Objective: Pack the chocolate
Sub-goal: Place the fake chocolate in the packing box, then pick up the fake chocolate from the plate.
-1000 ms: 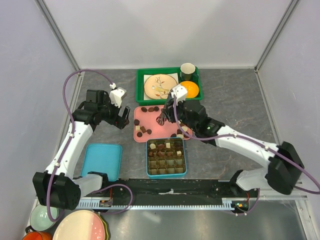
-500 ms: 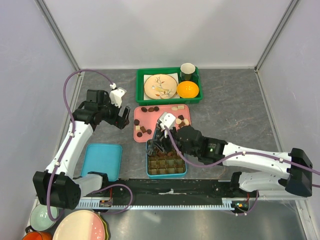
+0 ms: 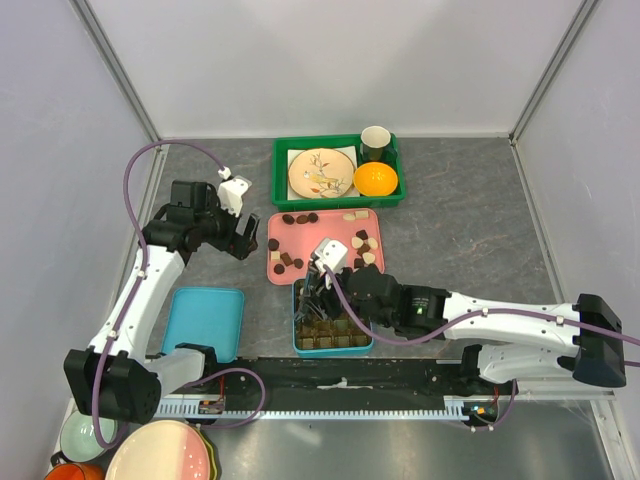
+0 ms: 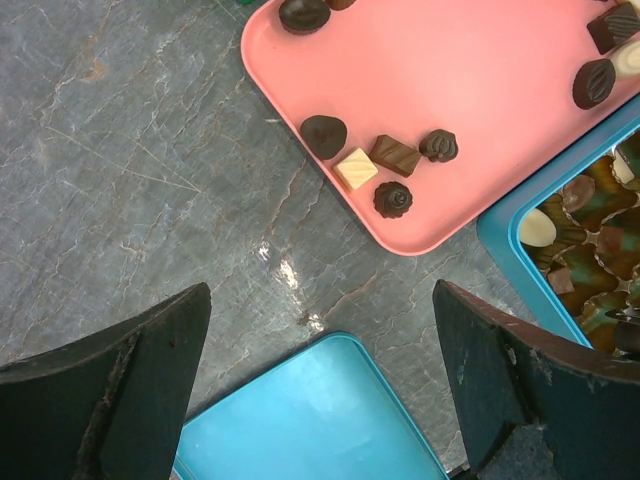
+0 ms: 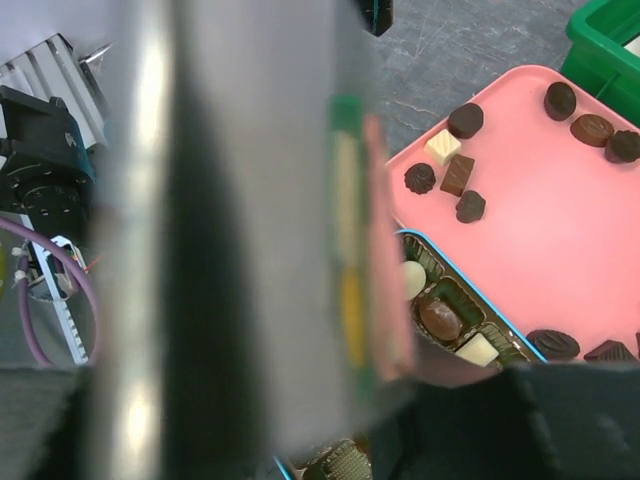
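Right gripper [image 3: 322, 292], jaws partly open, hangs high over the teal compartmented tin [image 3: 333, 351], with small brown and cream chocolate pieces [image 3: 285, 263] in it and on the pink plastic tray [image 3: 320, 240]; recommend releasing squarely inside one empty cell, the spread left gripper [image 3: 243, 238] standing clear.

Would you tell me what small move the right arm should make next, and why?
Probably open the right gripper fully where it hangs, high over the blue box, so any piece it carries drops in. Its wrist view is too blurred to show one; more chocolates wait on the pink tray.
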Robot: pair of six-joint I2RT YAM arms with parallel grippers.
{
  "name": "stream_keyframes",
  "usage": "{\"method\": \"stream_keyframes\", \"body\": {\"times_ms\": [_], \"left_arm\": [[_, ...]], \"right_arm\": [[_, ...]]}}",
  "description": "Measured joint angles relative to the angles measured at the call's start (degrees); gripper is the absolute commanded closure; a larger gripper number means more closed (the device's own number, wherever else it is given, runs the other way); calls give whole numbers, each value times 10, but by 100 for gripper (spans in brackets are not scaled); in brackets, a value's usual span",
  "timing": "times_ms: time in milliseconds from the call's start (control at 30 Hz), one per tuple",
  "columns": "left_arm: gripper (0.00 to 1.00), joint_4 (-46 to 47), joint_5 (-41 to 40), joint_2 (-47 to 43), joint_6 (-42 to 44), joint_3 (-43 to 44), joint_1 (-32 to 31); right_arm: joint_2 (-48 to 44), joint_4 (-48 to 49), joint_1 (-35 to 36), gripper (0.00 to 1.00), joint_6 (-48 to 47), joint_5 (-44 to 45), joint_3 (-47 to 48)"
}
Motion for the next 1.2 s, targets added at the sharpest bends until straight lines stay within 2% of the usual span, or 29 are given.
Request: {"method": "stream_keyframes", "body": {"times_ms": [267,333,467,700,900,1200], "left_arm": [[1,-2,0,0,0,0,0],[1,-2,0,-1,0,0,0],[1,-2,0,-2,0,0,0],[1,-2,0,-7,0,0,0],[1,-1,0,-7,1,0,1],[1,4,0,-1,1,0,10]], "right_arm": [[1,0,3,51,3,22,0],[1,0,3,54,3,25,0],[1,0,3,67,0,34,0],[5,4,0,71,-36,84,10],[58,46,-47,71,-78,85,65],[201,144,-132,68,-95,40,121]]}}
